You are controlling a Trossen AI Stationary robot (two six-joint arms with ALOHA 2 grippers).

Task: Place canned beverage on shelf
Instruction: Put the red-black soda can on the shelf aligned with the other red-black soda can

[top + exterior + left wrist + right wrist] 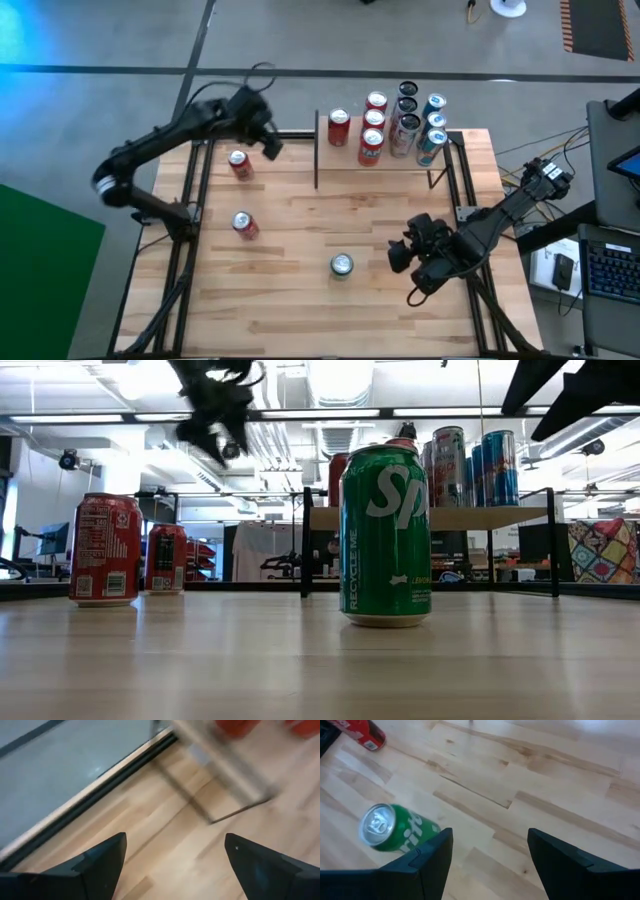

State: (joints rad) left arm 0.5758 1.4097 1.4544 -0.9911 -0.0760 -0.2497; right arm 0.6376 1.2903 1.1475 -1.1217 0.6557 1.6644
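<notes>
The shelf (385, 160) at the back of the bench (300, 310) already carries about 9 cans (388, 125), standing upright in a tight cluster: red ones toward its left end, dark and blue-and-silver ones toward its right. So most of the stocking looks done.

3 cans are still down on the bench, all upright: a red can (239, 164) near the back left, a second red can (245, 226) in front of it, and a green can (342, 265) near the front middle, well apart from the shelf.

The left gripper (268, 140) hangs above the back left of the bench, between the nearer red can and the shelf's left end. Its jaws stand wide apart with nothing between them; the left wrist view shows bare wood, the floor beyond the bench, and the shelf with red cans on it.

The right gripper (400, 255) waits raised on the right, just beside the green can, jaws partly open and holding nothing.

By my reading, 3 placements remain, and neither arm has a can in hand yet.
</notes>
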